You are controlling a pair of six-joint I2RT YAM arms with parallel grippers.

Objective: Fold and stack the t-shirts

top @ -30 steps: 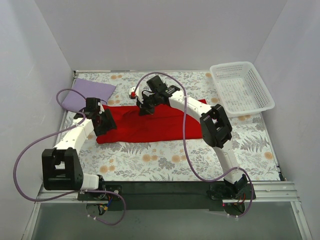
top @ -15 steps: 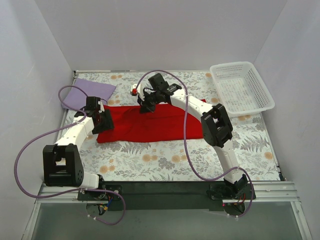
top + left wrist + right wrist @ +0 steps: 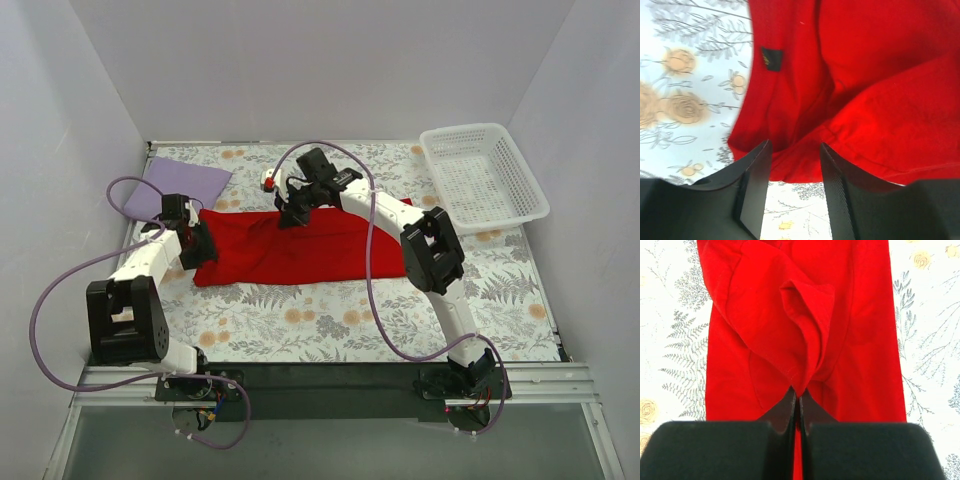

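— Where's the bright red short-sleeved cloth shirt [image 3: 300, 250]?
— Spread across the middle of the flower-printed table [image 3: 300, 320]. The pale lilac cloth shirt [image 3: 185, 183] lies at the far left.
— And the pincers?
— The right gripper [image 3: 796, 390] is pinched tight on a raised red fold. The left gripper [image 3: 795, 146] stands half apart, astride the red shirt's left end.

Overhead overview; both wrist views hug red shirt [image 3: 300, 248].

A white lattice basket [image 3: 485, 180] sits in the floral table's [image 3: 300, 320] far right corner, perhaps touching the wall [image 3: 590, 150].
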